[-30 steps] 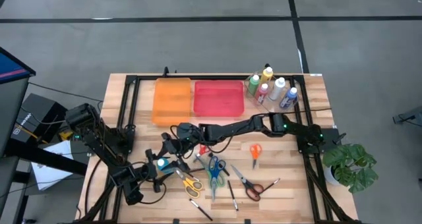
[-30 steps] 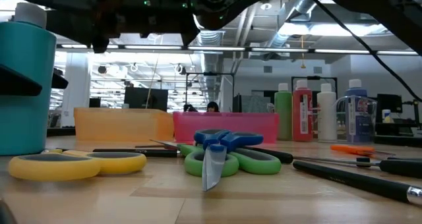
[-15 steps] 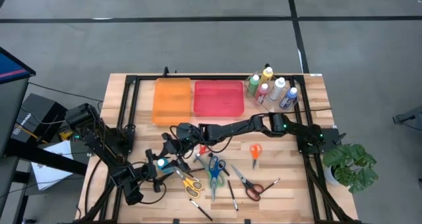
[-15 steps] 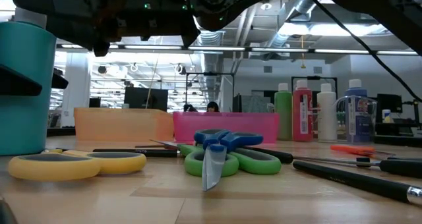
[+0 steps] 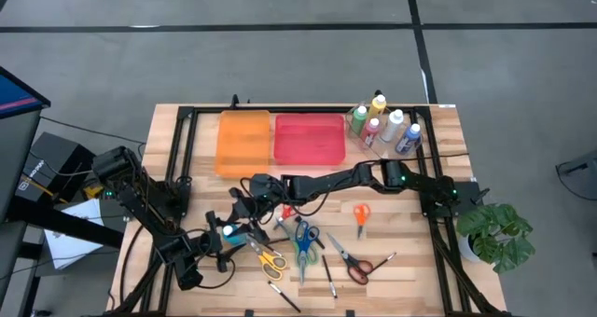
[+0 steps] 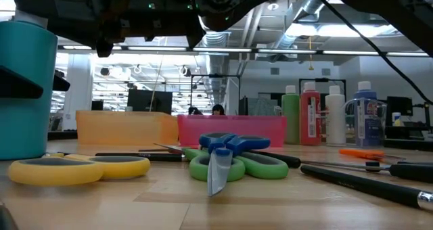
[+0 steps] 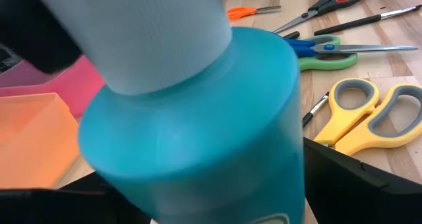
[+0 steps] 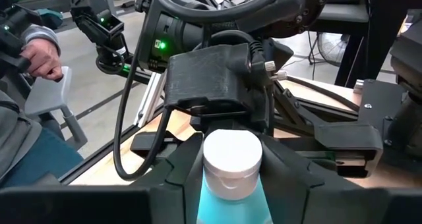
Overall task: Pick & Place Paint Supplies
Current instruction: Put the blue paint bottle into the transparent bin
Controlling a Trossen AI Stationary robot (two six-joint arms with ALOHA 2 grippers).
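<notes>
**Teal bottle between two grippers at the bench front**

Nearest the front edge, thin dark brushes (image 5: pixel 328 278) lie among the scissors. The yellow scissors (image 5: pixel 270 261) lie flat at about 4 o'clock from the teal paint bottle (image 6: pixel 24 88). The blue-and-green scissors (image 5: pixel 301 241) are at its 3 o'clock, and the red-handled scissors (image 5: pixel 353 264) are beyond those.

The bottle stands upright, white cap up. The left gripper (image 5: pixel 222 233) is clamped around its body. The right gripper (image 8: pixel 231 178) reaches in from 1 o'clock and grips the bottle by its cap.

Orange scissors (image 5: pixel 361 213) lie apart at mid-bench. At the far edge, the orange tray (image 5: pixel 243 142) and pink tray (image 5: pixel 309 138) sit side by side. The other paint bottles (image 5: pixel 382 123) cluster at the trays' 3 o'clock.
</notes>
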